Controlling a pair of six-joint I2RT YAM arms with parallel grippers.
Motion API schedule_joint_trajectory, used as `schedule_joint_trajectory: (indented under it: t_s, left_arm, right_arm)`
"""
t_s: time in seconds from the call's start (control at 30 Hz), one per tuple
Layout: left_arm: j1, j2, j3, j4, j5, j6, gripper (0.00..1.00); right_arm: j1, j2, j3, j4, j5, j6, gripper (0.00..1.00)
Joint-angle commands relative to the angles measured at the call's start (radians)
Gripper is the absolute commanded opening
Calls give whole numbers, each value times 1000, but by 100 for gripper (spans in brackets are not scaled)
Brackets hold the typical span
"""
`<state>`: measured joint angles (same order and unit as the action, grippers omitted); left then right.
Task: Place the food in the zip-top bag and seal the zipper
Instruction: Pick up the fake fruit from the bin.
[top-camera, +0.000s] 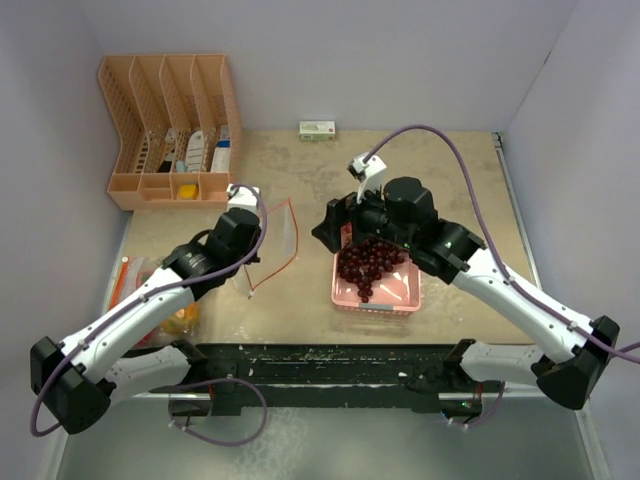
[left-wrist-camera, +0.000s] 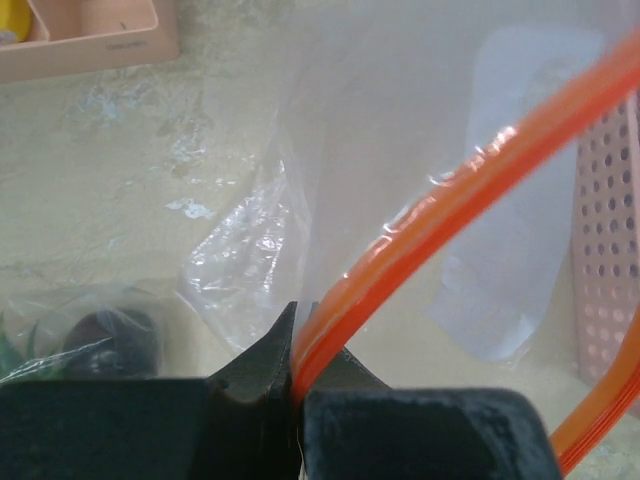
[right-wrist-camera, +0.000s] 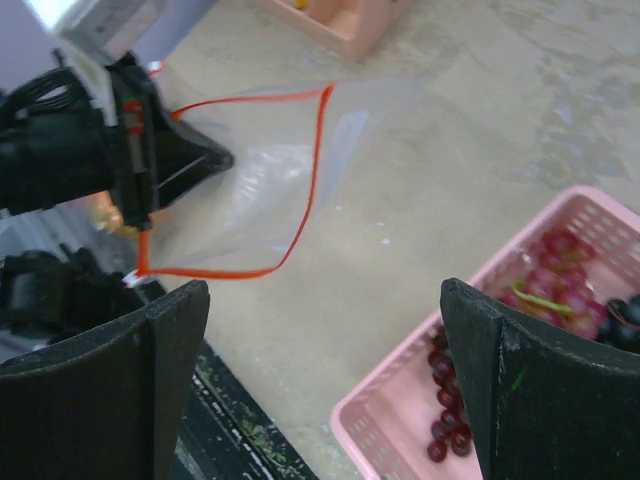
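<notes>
— On the table's (top-camera: 300, 290) middle, where's the food?
— Dark purple toy grape bunches (top-camera: 370, 262) lie in a pink perforated plastic tray (top-camera: 392, 303); a clear zip-top bag (top-camera: 283, 232) stands at its ten o'clock.
— Fingers?
— Left gripper (left-wrist-camera: 298, 340) pinches the bag's orange zipper (left-wrist-camera: 450, 200); right gripper (right-wrist-camera: 322, 300) gapes wide, holding nothing.

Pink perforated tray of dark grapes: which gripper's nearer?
Right. The right gripper hangs open at the tray's far-left corner; the left gripper is off to its left, fingers shut on the clear zip-top bag's orange zipper.
</notes>
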<state>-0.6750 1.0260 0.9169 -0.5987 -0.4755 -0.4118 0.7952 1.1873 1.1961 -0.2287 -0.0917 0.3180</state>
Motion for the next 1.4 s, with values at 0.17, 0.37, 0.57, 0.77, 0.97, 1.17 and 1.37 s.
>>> schedule_joint_trajectory:
  t_s: [0.17, 0.37, 0.57, 0.77, 0.97, 1.17, 1.37]
  left_arm:
    - [4, 58, 13, 158, 24, -2, 0]
    - [3, 81, -3, 202, 46, -4, 0]
    - [4, 82, -6, 216, 66, -4, 0]
    - [4, 67, -10, 224, 69, 4, 0]
    - [4, 52, -23, 217, 59, 6, 0]
    - [4, 52, -35, 218, 53, 3, 0]
    - [4, 71, -40, 236, 56, -2, 0]
  right_arm:
    - [-149, 187, 13, -206, 360, 107, 98]
    - [-208, 332, -6, -87, 326, 116, 95]
    - [-211, 480, 12, -38, 279, 120, 92]
    - [-215, 579, -16, 25, 296, 133, 74]
    - [-218, 602, -16, 51, 310, 135, 32]
    - [-218, 449, -48, 38, 312, 100, 12]
    - [-218, 223, -78, -9, 196, 27, 7]
